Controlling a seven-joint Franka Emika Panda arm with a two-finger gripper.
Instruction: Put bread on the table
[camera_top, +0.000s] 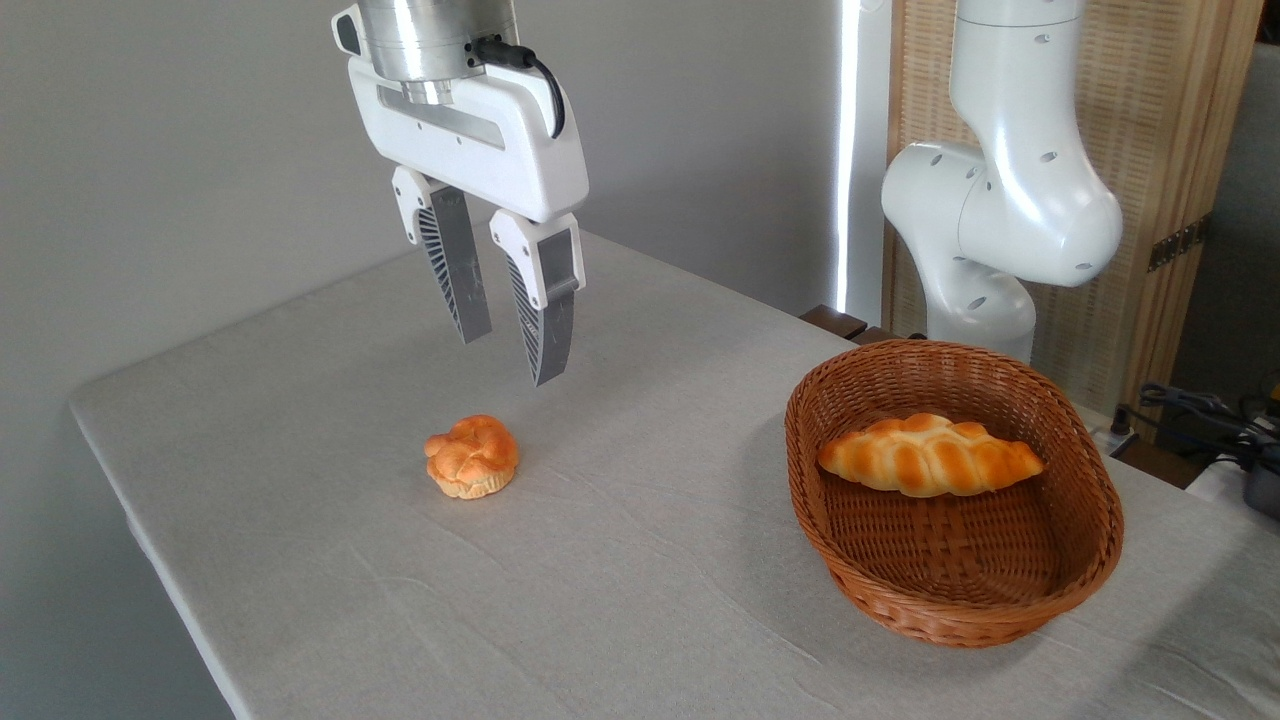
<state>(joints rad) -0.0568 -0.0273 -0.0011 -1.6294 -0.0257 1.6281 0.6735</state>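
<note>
We judge the task to be at its start: the bread (930, 455), a long braided golden loaf, lies lengthwise inside the brown wicker basket (1085, 560) at the right of the frame, not yet lifted out. It is the only thing in the basket, resting on the woven floor toward the far side. Our tool (510, 355) hangs in the upper left of the frame, well apart from the basket, its two ribbed fingers pointing down with their full gap between them and nothing held. It hovers above the tabletop (650, 560), near a small round knotted bun (471, 457) that sits on the grey cloth and is not our target. Next, we think, the tool must travel right, over the basket rim, and descend astride the loaf's middle.
</note>
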